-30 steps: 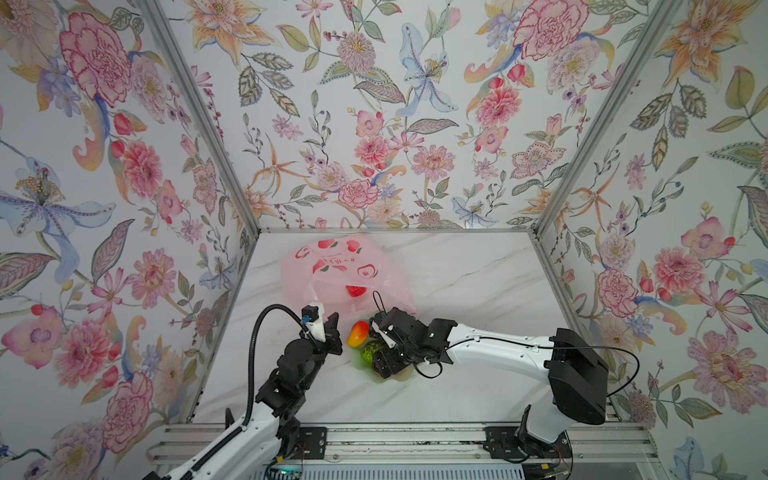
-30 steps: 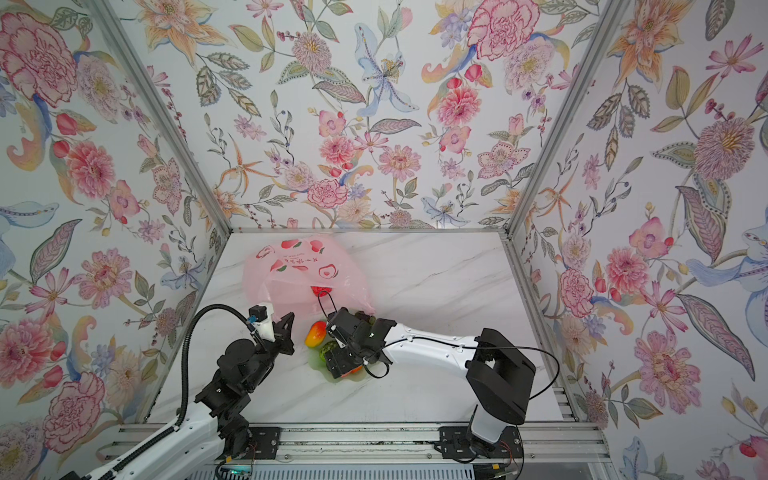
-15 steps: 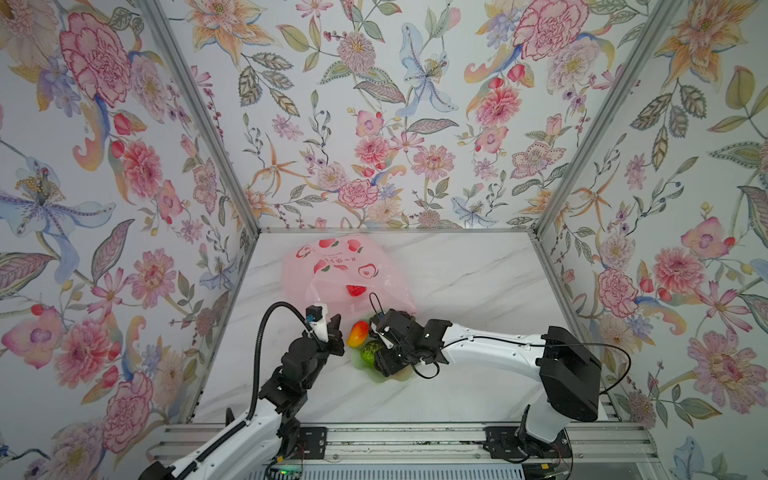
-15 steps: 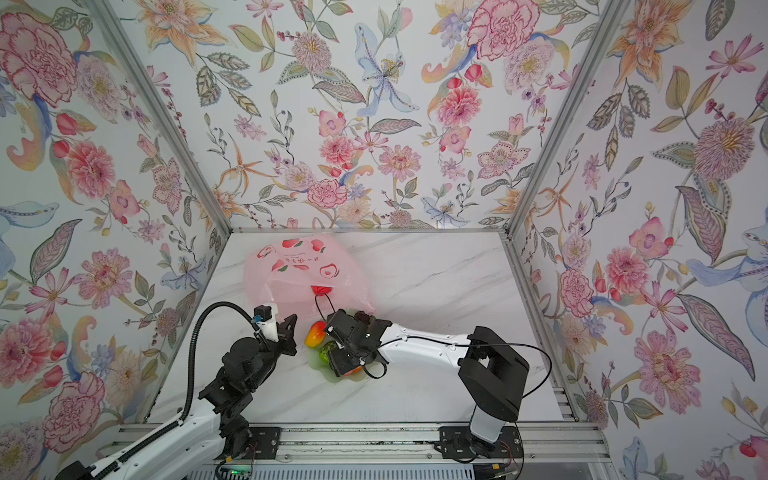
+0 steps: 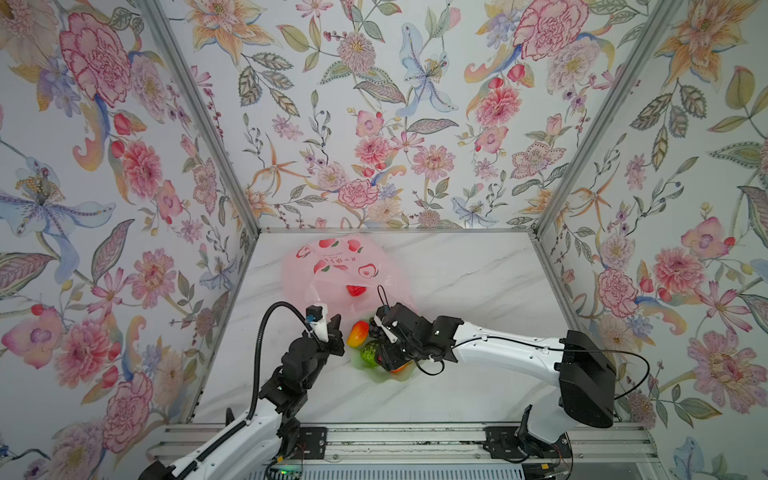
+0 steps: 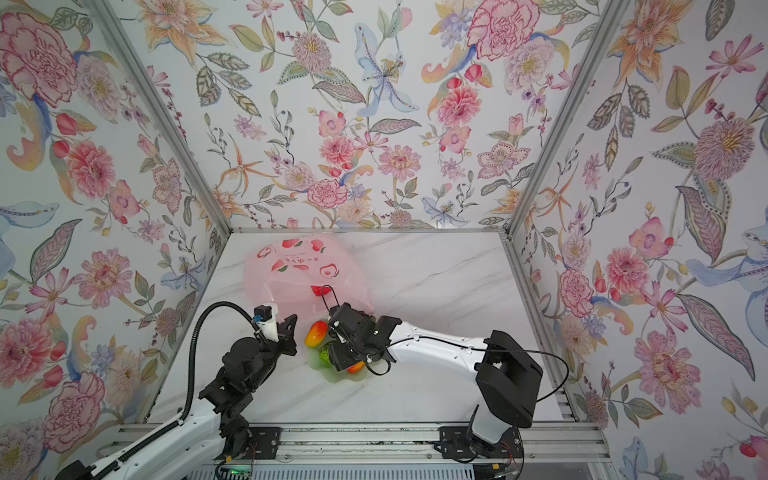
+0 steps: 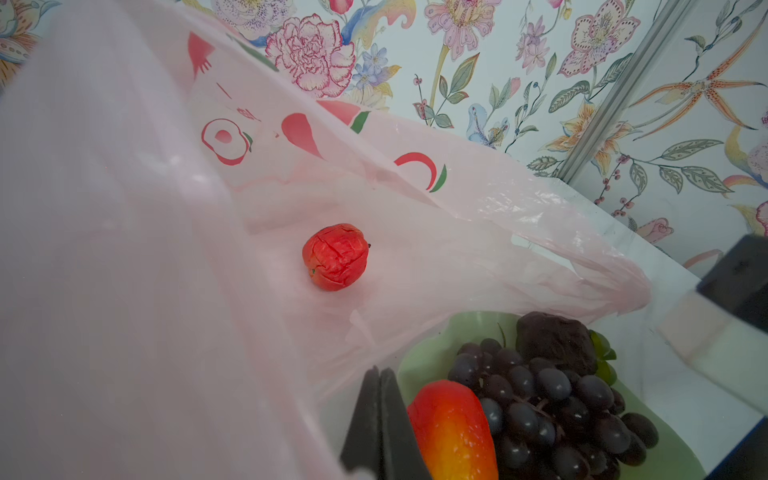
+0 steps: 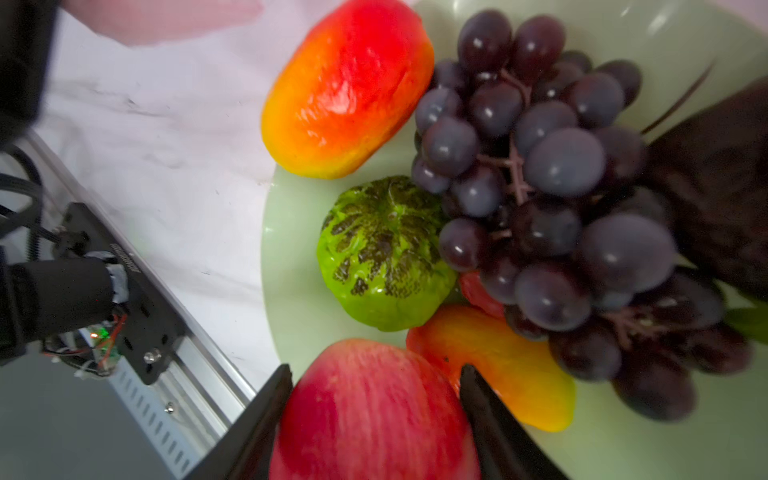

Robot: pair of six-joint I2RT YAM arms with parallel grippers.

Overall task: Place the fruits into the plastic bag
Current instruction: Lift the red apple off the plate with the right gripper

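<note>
The pale pink plastic bag (image 5: 332, 270) (image 6: 286, 270) lies at the back left, its mouth facing the plate. My left gripper (image 5: 334, 328) (image 7: 380, 374) is shut on the bag's front edge and holds the film up. A wrinkled red fruit (image 7: 336, 257) (image 5: 355, 290) lies inside. My right gripper (image 8: 376, 370) (image 5: 384, 357) is over the pale green plate (image 8: 291, 232), shut on a red apple (image 8: 370, 415). On the plate lie a red-yellow mango (image 8: 349, 87) (image 5: 357, 333), a bumpy green fruit (image 8: 382, 253), a purple grape bunch (image 8: 540, 187), a second mango (image 8: 507, 365) and a dark maroon fruit (image 7: 555, 340).
The plate (image 6: 353, 376) sits just in front of the bag's mouth, between the two grippers. Flowered walls close off the left, back and right of the marble table (image 5: 478, 282). An aluminium rail (image 5: 395, 440) runs along the front edge.
My right gripper's jaws have closed in onto the red apple on the plate. My left gripper still holds the bag's edge and has barely moved.
</note>
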